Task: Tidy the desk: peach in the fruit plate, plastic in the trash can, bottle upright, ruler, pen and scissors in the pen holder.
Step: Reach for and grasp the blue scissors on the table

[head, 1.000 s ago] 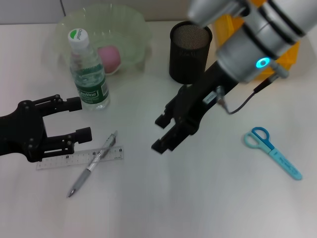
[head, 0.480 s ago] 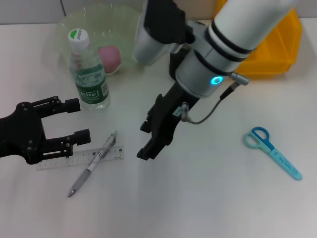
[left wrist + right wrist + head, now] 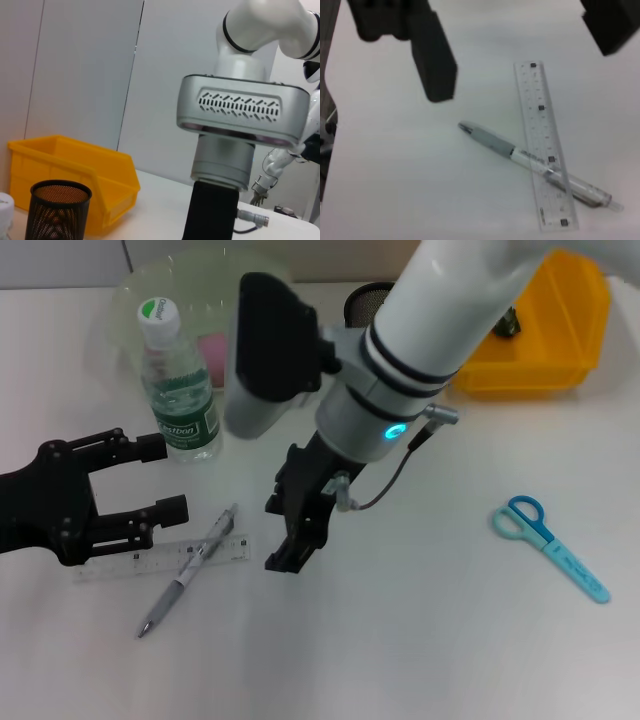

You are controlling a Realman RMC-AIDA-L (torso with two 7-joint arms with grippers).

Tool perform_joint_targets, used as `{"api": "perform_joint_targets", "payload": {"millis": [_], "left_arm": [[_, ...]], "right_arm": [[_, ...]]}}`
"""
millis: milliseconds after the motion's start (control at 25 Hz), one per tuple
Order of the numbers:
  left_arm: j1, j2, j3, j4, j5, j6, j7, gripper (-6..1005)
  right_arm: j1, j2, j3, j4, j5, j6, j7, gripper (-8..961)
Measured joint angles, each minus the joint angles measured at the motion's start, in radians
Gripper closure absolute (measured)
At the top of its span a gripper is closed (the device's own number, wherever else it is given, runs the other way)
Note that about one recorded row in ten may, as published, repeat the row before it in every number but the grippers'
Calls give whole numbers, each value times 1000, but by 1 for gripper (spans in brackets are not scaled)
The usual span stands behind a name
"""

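The right gripper (image 3: pixel 287 530) hangs over the table with fingers spread, just beside the pen (image 3: pixel 190 568), which lies under the ruler (image 3: pixel 160 558). The left gripper (image 3: pixel 158 480) is also spread, above the ruler's other end, near the upright bottle (image 3: pixel 178 390).

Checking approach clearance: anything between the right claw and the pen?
Only the clear ruler. The right claw is open, hanging over bare table just right of the pen. The pen lies under the ruler, which covers its middle. The left claw is open farther left, beside the ruler, not in the path.
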Motion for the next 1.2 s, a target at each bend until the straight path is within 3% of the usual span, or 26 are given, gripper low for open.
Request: {"api": "perform_joint_targets", "payload": {"millis": [1200], "left_arm": [[-1, -18, -51, 22, -1, 3, -2, 212]], "right_arm": [[-9, 0, -41, -32, 97, 123, -31, 255]]}}
